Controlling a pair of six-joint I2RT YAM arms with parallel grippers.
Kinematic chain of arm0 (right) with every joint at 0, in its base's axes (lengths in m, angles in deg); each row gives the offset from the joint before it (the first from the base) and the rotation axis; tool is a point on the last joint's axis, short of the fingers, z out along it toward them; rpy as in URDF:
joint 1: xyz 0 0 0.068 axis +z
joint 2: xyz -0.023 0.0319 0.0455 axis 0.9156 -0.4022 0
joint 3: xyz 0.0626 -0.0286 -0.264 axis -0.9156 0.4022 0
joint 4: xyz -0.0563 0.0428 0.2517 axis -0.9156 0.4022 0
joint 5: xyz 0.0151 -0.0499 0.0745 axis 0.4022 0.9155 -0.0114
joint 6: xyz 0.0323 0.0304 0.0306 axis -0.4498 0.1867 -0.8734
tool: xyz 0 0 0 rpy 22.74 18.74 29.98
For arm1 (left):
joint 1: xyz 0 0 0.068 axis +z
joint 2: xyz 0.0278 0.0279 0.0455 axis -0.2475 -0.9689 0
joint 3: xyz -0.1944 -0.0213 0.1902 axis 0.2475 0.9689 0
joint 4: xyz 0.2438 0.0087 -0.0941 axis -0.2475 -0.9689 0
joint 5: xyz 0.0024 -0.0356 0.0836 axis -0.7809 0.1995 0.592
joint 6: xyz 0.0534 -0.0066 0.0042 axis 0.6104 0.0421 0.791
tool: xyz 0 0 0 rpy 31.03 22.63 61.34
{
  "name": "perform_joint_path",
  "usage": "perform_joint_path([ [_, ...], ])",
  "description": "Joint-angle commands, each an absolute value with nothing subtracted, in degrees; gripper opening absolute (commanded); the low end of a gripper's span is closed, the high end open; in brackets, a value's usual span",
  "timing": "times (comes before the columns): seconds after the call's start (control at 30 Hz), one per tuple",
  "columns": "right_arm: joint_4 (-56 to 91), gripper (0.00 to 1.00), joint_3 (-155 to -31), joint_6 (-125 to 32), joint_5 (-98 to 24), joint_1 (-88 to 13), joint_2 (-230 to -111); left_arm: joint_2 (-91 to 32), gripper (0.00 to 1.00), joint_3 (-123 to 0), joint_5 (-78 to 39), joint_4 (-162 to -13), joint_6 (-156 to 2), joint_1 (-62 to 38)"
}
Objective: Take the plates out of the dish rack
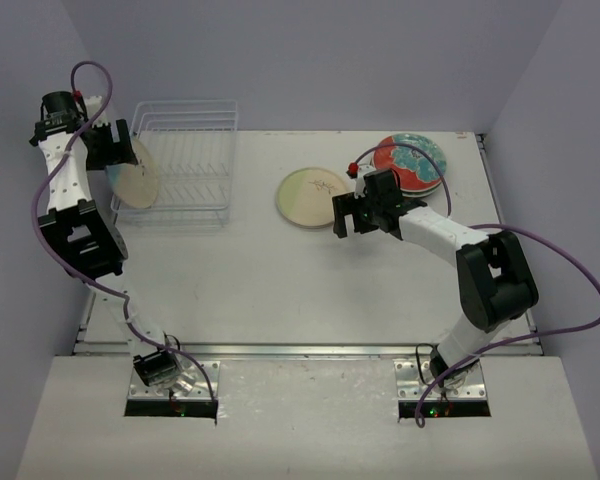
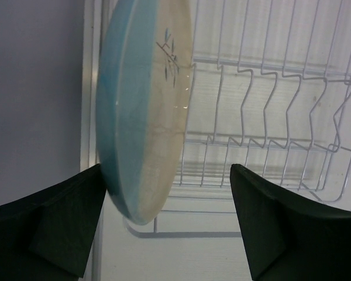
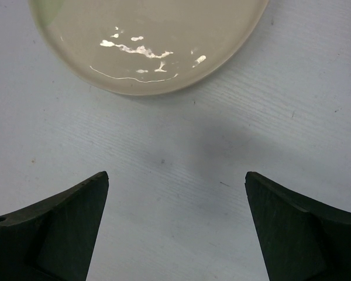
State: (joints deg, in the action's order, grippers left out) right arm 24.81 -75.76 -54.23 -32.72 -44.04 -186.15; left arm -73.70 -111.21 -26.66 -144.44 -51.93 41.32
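The left claw [image 2: 167,170] is spread wide around a cream-and-blue plate [image 2: 143,117], ungripped, stood on edge at the nine o'clock end of the rack [image 1: 185,165]. The right claw [image 3: 176,175] is held wide open above the counter [image 3: 181,134], a cream plate [image 3: 146,41] lying flat at its twelve o'clock.

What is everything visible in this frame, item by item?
dish rack: one, white wire, back left of the table
cream-and-blue plate: one, on edge at the rack's left end
cream plate: one, greenish edge, flat mid-table
plate stack: top plate red with teal and white, back right; count underneath unclear
table: one, white
cables: two, purple, one along each arm
left end effector: black, open around the standing plate
right end effector: black, open, over bare table near the cream plate
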Motion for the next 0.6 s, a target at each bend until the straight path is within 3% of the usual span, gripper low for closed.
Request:
perform_joint_path([
  [0.0, 22.38, 0.99, -75.8, -53.21, -33.53, -43.96, -184.17, -74.0, 0.78, -113.51, -33.33, -140.96, -50.73, 41.22],
  [0.17, 22.79, 0.99, -76.34, -53.68, -33.83, -43.96, -184.78, -74.97, 0.53, -112.81, -33.51, -139.44, -51.35, 41.22],
  [0.37, 23.54, 0.99, -77.31, -54.25, -34.39, -43.96, -185.55, -75.62, 0.36, -112.21, -34.29, -138.87, -51.26, 41.15],
  [0.57, 23.49, 0.99, -76.82, -54.35, -34.44, -43.96, -185.22, -75.01, 0.27, -109.73, -30.59, -136.97, -50.96, 40.52],
])
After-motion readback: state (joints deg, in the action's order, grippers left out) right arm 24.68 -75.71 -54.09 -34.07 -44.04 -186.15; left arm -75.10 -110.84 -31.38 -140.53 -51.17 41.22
